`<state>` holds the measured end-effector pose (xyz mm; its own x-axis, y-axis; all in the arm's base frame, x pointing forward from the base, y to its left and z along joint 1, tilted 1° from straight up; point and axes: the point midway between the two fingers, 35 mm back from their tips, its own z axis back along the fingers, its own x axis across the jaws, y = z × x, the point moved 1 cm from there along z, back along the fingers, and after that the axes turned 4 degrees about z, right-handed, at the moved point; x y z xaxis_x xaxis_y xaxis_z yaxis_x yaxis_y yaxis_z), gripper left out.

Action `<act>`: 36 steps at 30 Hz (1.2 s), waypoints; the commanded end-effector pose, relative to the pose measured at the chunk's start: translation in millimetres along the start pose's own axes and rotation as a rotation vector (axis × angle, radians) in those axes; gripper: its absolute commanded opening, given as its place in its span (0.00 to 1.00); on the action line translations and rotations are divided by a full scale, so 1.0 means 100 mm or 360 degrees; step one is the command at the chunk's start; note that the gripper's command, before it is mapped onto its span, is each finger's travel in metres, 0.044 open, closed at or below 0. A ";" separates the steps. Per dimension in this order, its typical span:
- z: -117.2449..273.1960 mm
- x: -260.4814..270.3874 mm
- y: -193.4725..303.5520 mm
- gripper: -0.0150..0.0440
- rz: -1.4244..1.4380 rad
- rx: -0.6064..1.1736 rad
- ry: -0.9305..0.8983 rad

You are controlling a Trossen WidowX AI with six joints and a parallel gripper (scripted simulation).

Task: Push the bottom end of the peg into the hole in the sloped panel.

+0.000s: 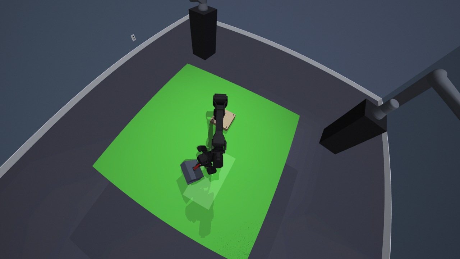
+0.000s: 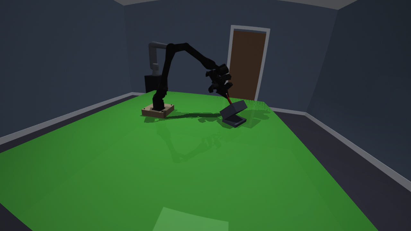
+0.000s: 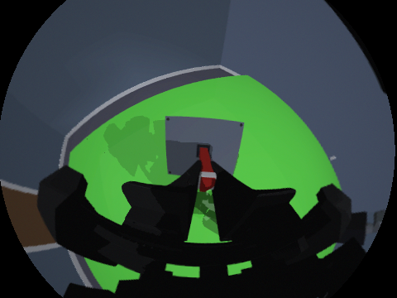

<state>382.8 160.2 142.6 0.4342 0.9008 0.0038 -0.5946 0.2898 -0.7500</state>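
A red peg (image 1: 196,166) (image 2: 229,98) (image 3: 206,161) with a light band near its upper end is held at a slant. My gripper (image 1: 199,164) (image 2: 226,95) (image 3: 205,164) is shut on the peg, above the panel's face. The grey sloped panel (image 1: 187,168) (image 2: 240,106) (image 3: 186,128) has one dark square-looking hole (image 3: 199,148). The peg's lower end is at this hole in the wrist view, and its tip is not visible there. In the exterior view the peg meets the panel's upper edge. How deep the tip sits is hidden.
The arm's tan base plate (image 1: 229,119) (image 2: 149,112) is bolted behind the gripper on the green table top (image 1: 154,135) (image 2: 115,160). The panel rests on a dark foot (image 2: 235,124). Black pedestals (image 1: 203,35) (image 1: 350,128) stand beyond the table.
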 end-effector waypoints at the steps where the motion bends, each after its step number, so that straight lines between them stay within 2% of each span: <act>1: -0.03 -0.01 0.02 0.25 0.0009 0.0004 0.0004; 36: -0.08 0.01 0.02 0.25 0.0009 0.0004 0.0004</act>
<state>386.8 158.8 138.4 0.4353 0.9003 0.0025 -0.5935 0.2891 -0.7511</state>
